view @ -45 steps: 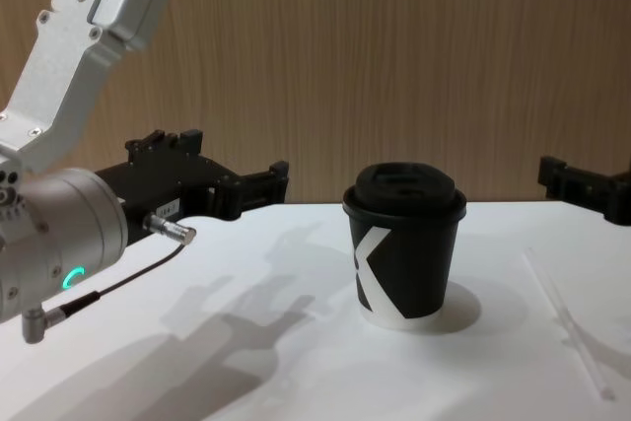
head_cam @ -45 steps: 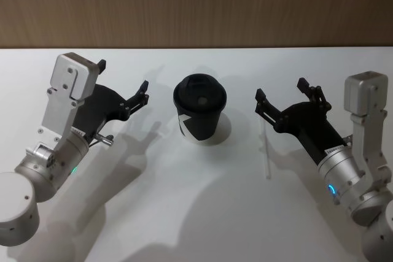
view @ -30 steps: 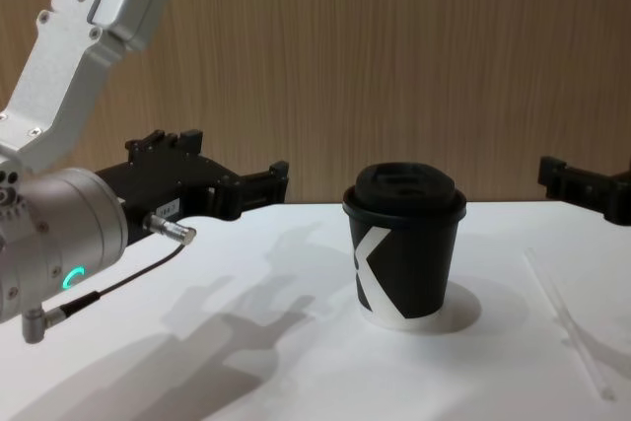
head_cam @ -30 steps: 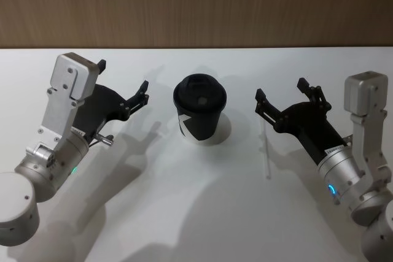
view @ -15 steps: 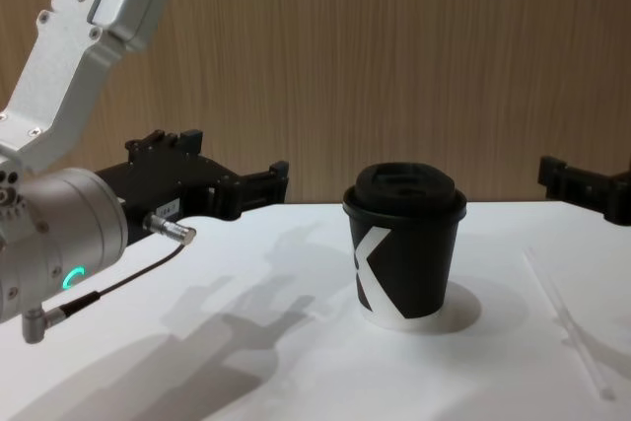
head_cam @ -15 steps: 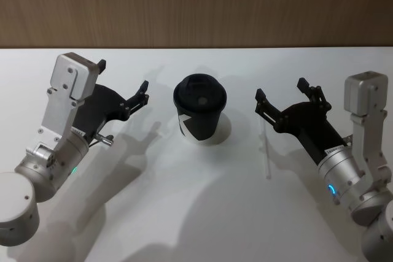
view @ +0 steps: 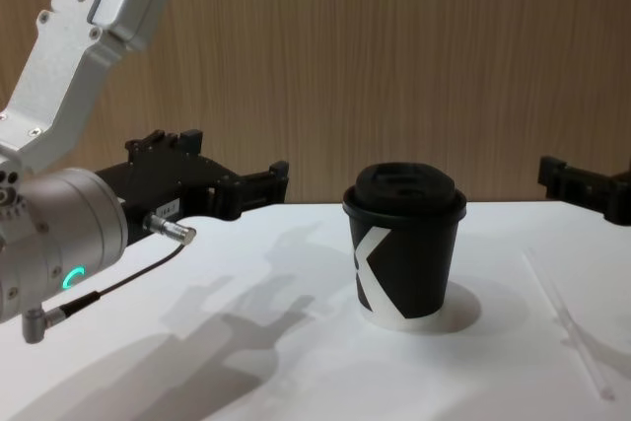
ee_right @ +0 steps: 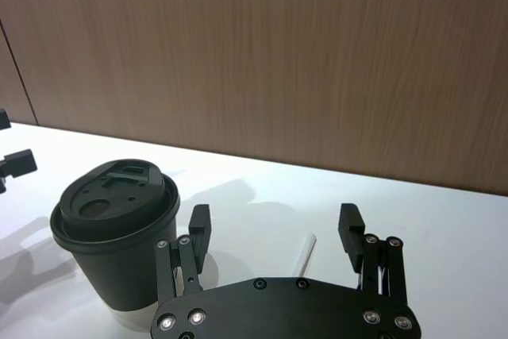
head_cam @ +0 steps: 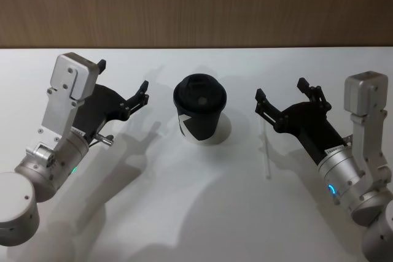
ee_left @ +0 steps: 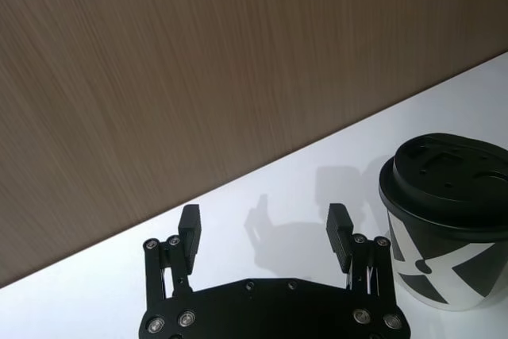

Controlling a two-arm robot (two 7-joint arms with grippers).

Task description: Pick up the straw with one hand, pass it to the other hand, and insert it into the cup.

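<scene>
1. A white worktop (head_cam: pixel 196 207) runs back to a straight far edge, where it meets a brown wood-grain wall (head_cam: pixel 196 4).
2. The cup (head_cam: pixel 199 110) is black, with a domed black lid and a white angular mark. It stands upright near the middle of the worktop, a little way in from the far edge.
3. The straw (head_cam: pixel 266 151) lies flat on the worktop to the right of the cup, apart from it, running front to back.
4. The right gripper (head_cam: pixel 280 89) hangs above the far end of the straw, about level with the cup's lid. Its fingers are spread wide and hold nothing. In the right wrist view, the straw's end shows on the worktop between them.
5. The left gripper (head_cam: pixel 123 75) hangs above the worktop to the left of the cup, also near lid height. Its fingers are spread wide and released.
6. A gap of open white surface separates each gripper from the cup. A broad open stretch, crossed by shadows, lies in front of the cup toward the near edge.
</scene>
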